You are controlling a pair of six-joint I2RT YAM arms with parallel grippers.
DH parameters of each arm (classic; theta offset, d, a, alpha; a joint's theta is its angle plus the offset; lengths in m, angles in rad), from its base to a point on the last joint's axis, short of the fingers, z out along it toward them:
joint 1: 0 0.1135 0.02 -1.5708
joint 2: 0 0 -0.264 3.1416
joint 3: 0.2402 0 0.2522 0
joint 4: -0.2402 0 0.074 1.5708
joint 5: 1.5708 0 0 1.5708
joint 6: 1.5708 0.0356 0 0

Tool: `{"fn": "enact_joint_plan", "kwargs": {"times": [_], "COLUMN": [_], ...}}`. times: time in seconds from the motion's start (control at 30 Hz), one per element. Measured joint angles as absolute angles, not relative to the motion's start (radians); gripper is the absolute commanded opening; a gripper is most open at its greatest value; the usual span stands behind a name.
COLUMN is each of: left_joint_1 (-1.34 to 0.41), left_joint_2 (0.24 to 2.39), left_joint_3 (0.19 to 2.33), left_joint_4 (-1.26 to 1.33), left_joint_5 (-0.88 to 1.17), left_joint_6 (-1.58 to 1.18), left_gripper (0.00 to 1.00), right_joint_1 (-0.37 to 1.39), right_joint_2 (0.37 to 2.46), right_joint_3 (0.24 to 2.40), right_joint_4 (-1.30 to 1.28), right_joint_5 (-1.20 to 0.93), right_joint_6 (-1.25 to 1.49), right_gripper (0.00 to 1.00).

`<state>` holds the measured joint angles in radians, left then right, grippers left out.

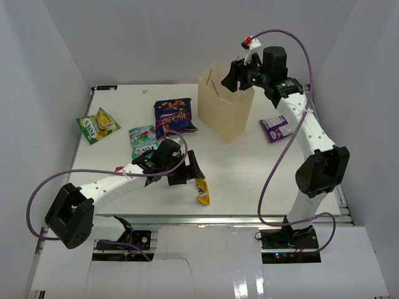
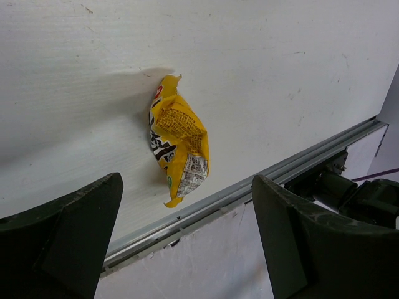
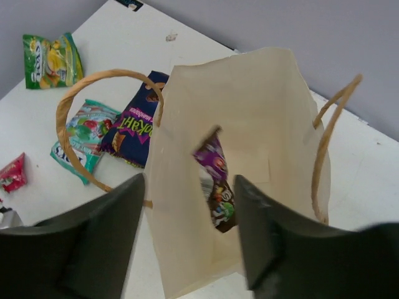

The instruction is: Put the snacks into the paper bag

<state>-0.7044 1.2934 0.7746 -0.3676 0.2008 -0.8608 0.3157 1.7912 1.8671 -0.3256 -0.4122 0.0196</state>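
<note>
The left pincer, spread wide and holding nothing, hovers close above the crumpled yellow packet lying near the front edge of the tabletop, while the right pincer, likewise open and empty, hangs over the mouth of the upright paper bag, inside which a purple packet sits.

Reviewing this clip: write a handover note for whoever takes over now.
Left gripper: open, over the yellow packet near the table's front edge, not gripping it.
Right gripper: open, above the paper bag's mouth.
Done: a purple packet lies inside the bag.
To do: that one, green-yellow packet, teal packet, red packet, blue chip bag, second purple packet right of the bag; all on the table.
</note>
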Motion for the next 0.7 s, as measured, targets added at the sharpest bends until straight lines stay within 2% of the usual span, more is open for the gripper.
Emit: {"fn": "enact_joint_plan", "kwargs": {"times": [0.07,0.17,0.37,0.53,0.67,0.7], "left_joint_1": [-0.715,-0.730,-0.767,-0.802,-0.823,-0.828], "left_joint_2": [1.319,1.374,1.503,1.610,1.684,1.699], "left_joint_3": [0.788,0.821,0.907,0.976,1.015,1.024], "left_joint_4": [-0.371,-0.380,-0.405,-0.466,-0.506,-0.514], "left_joint_5": [0.192,0.183,0.171,0.155,0.141,0.138], "left_joint_6": [-0.858,-0.850,-0.823,-0.809,-0.796,-0.793], "left_gripper": [0.91,0.86,0.74,0.68,0.58,0.51], "right_joint_1": [0.314,0.297,0.208,0.067,-0.035,-0.052], "right_joint_2": [1.784,1.729,1.530,1.391,1.357,1.350], "right_joint_3": [1.857,1.801,1.612,1.395,1.242,1.211], "right_joint_4": [-0.317,-0.308,-0.294,-0.270,-0.290,-0.299], "right_joint_5": [-0.408,-0.464,-0.714,-0.825,-0.860,-0.865], "right_joint_6": [0.013,-0.035,-0.135,-0.189,-0.225,-0.234], "right_gripper": [0.83,0.90,0.91,0.91,0.91,0.91]}}
